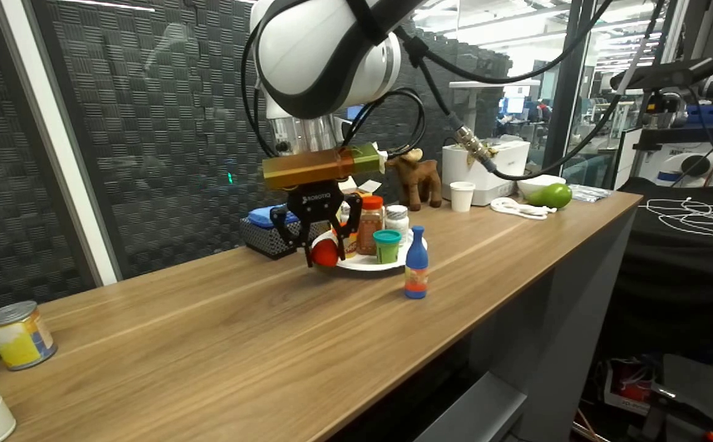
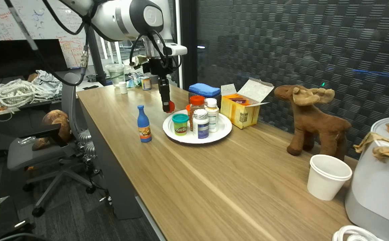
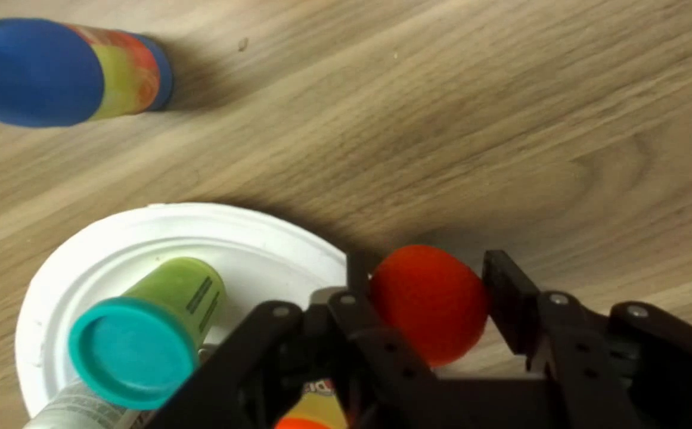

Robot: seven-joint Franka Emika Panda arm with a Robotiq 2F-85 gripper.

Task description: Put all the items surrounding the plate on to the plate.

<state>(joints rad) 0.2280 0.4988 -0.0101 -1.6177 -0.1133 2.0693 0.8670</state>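
While the claw stands partly closed, the red ball is gripped between its tips. The plate lies just beside.

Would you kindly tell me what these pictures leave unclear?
Slim blue bottle: neck cut off by the wrist view's left edge.
Round white plate: lower part behind the black hand and past that view's bottom edge.
Round red item: partly behind the hand in an exterior view.
Purple-labelled white bottle: print too small in an exterior view.

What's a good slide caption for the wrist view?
Gripper holding a round red item near the white plate, with a teal-lidded tub on the plate and a blue bottle off it.
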